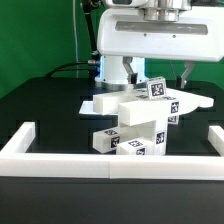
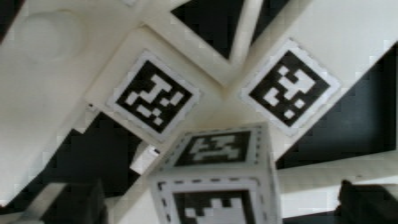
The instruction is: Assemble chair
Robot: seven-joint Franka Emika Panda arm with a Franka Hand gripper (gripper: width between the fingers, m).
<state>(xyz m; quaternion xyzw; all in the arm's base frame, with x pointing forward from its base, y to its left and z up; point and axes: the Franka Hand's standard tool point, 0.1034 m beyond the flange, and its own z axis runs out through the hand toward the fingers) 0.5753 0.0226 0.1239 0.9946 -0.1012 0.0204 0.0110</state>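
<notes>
The partly built white chair (image 1: 140,125) stands in the middle of the black table, a stack of blocky tagged parts. Its top part (image 1: 157,88) bears a tag and sits just under my gripper (image 1: 158,76). In the wrist view I look down on several tagged white parts (image 2: 157,95), seen very close. One tagged part (image 2: 214,205) lies between my dark fingertips (image 2: 365,202). The jaws stand wider than this part, with a gap on each side. The gripper (image 2: 214,215) is open and holds nothing.
A long white border wall (image 1: 110,162) runs along the front and turns up both sides. A flat white slab (image 1: 95,103) lies behind the chair. The robot's base (image 1: 112,70) stands at the back before a green backdrop.
</notes>
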